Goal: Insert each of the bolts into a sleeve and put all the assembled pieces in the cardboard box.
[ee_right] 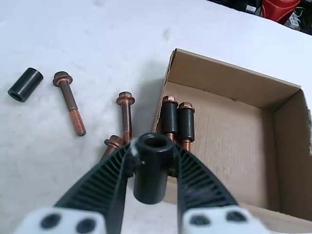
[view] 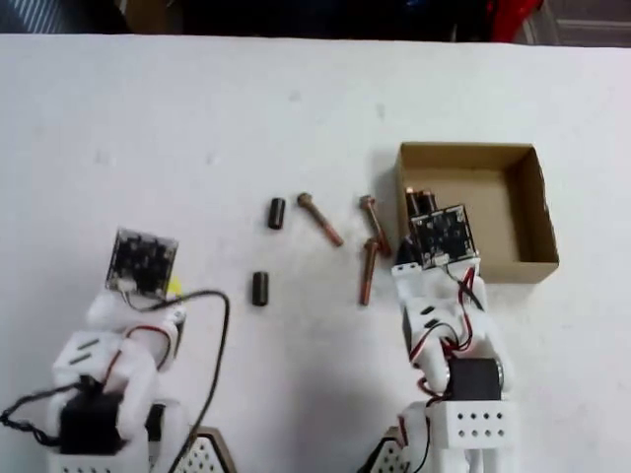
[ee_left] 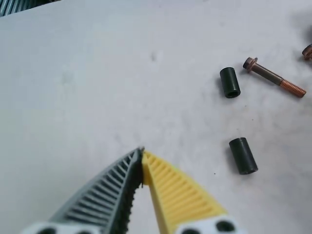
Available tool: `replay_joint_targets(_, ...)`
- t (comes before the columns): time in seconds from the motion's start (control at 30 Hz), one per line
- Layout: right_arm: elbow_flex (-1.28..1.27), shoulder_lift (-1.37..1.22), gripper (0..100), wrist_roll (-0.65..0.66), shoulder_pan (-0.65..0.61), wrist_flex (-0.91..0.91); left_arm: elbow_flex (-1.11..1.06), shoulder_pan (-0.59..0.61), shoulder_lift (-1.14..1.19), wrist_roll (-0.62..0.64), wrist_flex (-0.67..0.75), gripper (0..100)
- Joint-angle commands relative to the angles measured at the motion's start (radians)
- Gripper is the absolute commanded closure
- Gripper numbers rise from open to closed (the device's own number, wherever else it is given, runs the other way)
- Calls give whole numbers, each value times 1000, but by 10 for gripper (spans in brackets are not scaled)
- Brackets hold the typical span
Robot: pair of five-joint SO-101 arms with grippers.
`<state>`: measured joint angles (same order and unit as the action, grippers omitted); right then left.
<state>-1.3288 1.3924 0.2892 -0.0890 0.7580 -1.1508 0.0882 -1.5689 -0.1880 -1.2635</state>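
Note:
My right gripper [ee_right: 152, 149] is shut on a black sleeve [ee_right: 151, 170], held upright over the near-left corner of the cardboard box [ee_right: 234, 80]. Two sleeved bolts [ee_right: 176, 121] lie inside the box against its left wall. Just left of the box on the table lie three copper bolts [view: 318, 219] [view: 373, 222] [view: 367, 271]. Two loose black sleeves [view: 276, 213] [view: 260, 288] lie farther left. My left gripper [ee_left: 142, 153] is shut on nothing, low over bare table left of the sleeves [ee_left: 230, 82] [ee_left: 243, 155].
The white table [view: 296, 108] is bare toward its far edge. The box [view: 468, 150] stands at the right, with the right arm [view: 439, 241] at its near-left corner. The left arm [view: 143, 258] is at the front left, with a black cable [view: 222, 325] beside it.

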Motion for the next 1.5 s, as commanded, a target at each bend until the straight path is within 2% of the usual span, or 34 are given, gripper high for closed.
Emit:
replay_joint_targets(0.0,11,18,982,-9,8,-24,172,-22,194,9,5,980)
replay_joint_targets(0.27,11,18,982,-9,54,-27,347,-205,496,15,23,980)
replay_joint_targets(0.5,9,18,982,-9,53,-27,493,-309,881,181,120,980)
replay_joint_targets(0.7,-12,18,982,-9,54,-45,707,-383,1218,207,115,980)
replay_joint_targets(0.87,-48,18,982,-9,54,-108,841,-438,1405,232,95,980)
replay_joint_targets(1.1,-55,18,982,-9,54,-113,1066,-456,1644,457,60,980)
replay_joint_targets(1.2,-55,18,982,-9,54,-111,1166,-456,1756,601,60,966)
replay_joint_targets(1.33,-55,18,982,-9,54,-111,1277,-469,1885,825,58,864)
replay_joint_targets(1.47,-55,18,982,-9,54,-111,1359,-469,1989,911,61,775)
